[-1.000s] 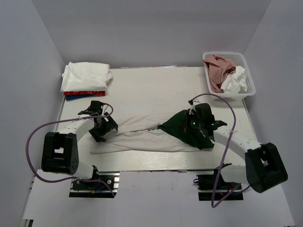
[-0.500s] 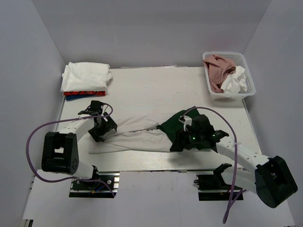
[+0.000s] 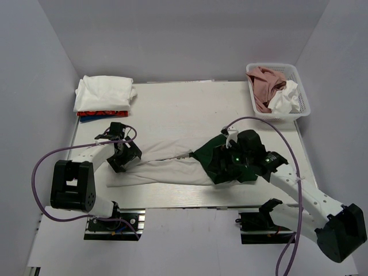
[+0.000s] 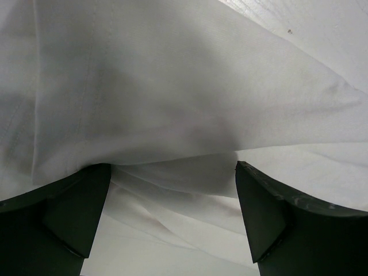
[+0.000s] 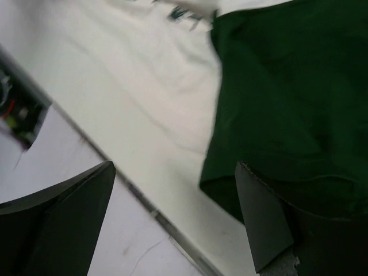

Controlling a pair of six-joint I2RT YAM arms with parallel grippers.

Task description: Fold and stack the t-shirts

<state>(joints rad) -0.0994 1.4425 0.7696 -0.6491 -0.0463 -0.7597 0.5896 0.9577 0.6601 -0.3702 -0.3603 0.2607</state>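
A long off-white t-shirt (image 3: pixel 164 171) lies stretched across the near half of the table. Its right end meets a dark green t-shirt (image 3: pixel 208 154), bunched flat. My left gripper (image 3: pixel 122 154) is open and low over the off-white shirt's left end; in the left wrist view the pale cloth (image 4: pixel 172 86) fills the frame, with folds between the fingers (image 4: pixel 276 218). My right gripper (image 3: pixel 223 165) hangs open above the near edge of the green cloth (image 5: pixel 287 86) and holds nothing. The off-white cloth (image 5: pixel 167 75) lies to its left.
At the back left is a folded stack (image 3: pixel 103 92), white on top of red and blue. A white lattice basket (image 3: pixel 303 95) at the back right holds a dusty pink tee (image 3: pixel 264 80) and a white one (image 3: pixel 284 99). The table's near edge (image 5: pixel 155 215) runs below my right gripper.
My right gripper has opened and let go of the dark green cloth, then shifted toward the near edge and to the left. The green cloth now lies more bunched. The left arm has not moved.
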